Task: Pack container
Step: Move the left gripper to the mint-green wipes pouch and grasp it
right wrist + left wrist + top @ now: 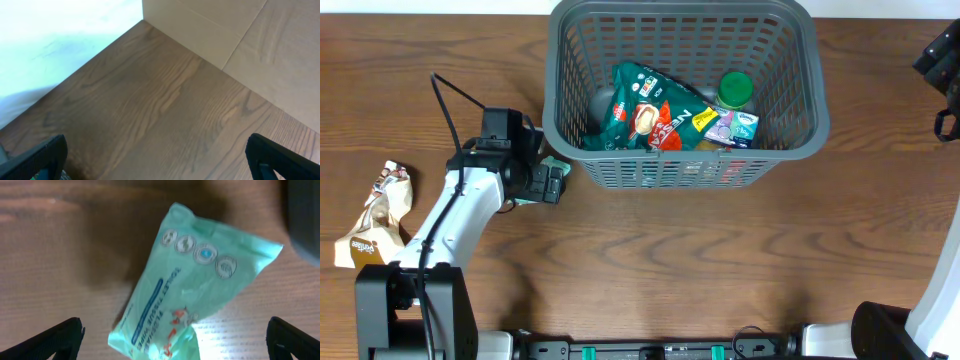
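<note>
Just right of the left gripper (556, 182), the container (685, 172).

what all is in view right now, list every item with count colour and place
container: 1, dark grey, far centre of table
snack bag: 1, green and red, inside container
jar: 1, green cap, inside container
small packet: 1, pastel, inside container by jar
wipes packet: 1, mint green, on table beside container
crumpled bag: 1, brown, table's left edge
table: 1, brown wood
left claw: open, above wipes packet
right claw: open, holding nothing
</note>
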Motion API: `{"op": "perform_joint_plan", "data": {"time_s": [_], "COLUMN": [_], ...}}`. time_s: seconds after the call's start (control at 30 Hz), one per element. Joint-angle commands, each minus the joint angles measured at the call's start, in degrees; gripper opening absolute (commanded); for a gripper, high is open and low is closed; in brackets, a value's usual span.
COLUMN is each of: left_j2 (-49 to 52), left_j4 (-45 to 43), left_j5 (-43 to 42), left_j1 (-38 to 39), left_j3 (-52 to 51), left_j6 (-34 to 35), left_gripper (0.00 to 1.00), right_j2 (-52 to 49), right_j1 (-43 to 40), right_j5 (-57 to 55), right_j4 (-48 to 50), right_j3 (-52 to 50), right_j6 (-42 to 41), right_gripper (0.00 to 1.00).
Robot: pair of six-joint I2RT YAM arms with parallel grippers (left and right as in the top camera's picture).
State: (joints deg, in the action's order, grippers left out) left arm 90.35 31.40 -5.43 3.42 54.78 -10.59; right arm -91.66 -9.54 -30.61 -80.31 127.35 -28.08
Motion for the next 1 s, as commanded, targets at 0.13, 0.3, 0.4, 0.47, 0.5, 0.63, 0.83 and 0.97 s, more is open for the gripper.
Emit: {"op": "perform_joint_plan", "data": {"time_s": [0.13, 0.3, 0.4, 0.47, 0.5, 0.63, 0.83, 0.97], "left_j2": [5.1, 9.0, 10.0, 10.0, 10.0, 10.0, 9.8, 7.8], "left_j4": [-1.1, -1.5, -2.2, -2.4, -2.6, -3.2, -3.0, -1.3], "left_j5": [-2.1, -2.1, -2.1, -2.1, -2.1, -2.1, -2.0, -0.2], "left_j1": [-0.1, -0.1, -0.1, -0.1, -0.1, -0.1, -0.1, -0.1], "left_j3": [0.0, 0.0, 0.0, 0.0, 0.0, 0.0, 0.4, 3.0], "left_j6": [-1.0, -1.0, -1.0, -1.0, -1.0, -1.0, 0.0, 1.9], "left_gripper": [0.99, 0.99, 1.00, 0.97, 0.93, 0.18, 0.06, 0.06], "right_j2": [0.2, 0.2, 0.2, 0.2, 0.2, 0.2, 0.2, 0.2], "right_j1": [-0.2, -0.2, -0.2, -0.2, -0.2, -0.2, -0.2, -0.2], "right_j5": [-0.5, -0.5, -0.5, -0.5, -0.5, -0.5, -0.5, -0.5], "right_j4": [-0.1, -0.1, -0.1, -0.1, -0.1, -0.1, -0.1, -0.1], "right_j3": [-0.1, -0.1, -0.1, -0.1, -0.1, -0.1, -0.1, -0.1], "right_j6": [-0.6, -0.6, -0.6, -0.6, -0.6, -0.6, -0.6, -0.6], "right_gripper": [0.99, 0.99, 0.99, 0.99, 0.99, 0.99, 0.99, 0.99]}}
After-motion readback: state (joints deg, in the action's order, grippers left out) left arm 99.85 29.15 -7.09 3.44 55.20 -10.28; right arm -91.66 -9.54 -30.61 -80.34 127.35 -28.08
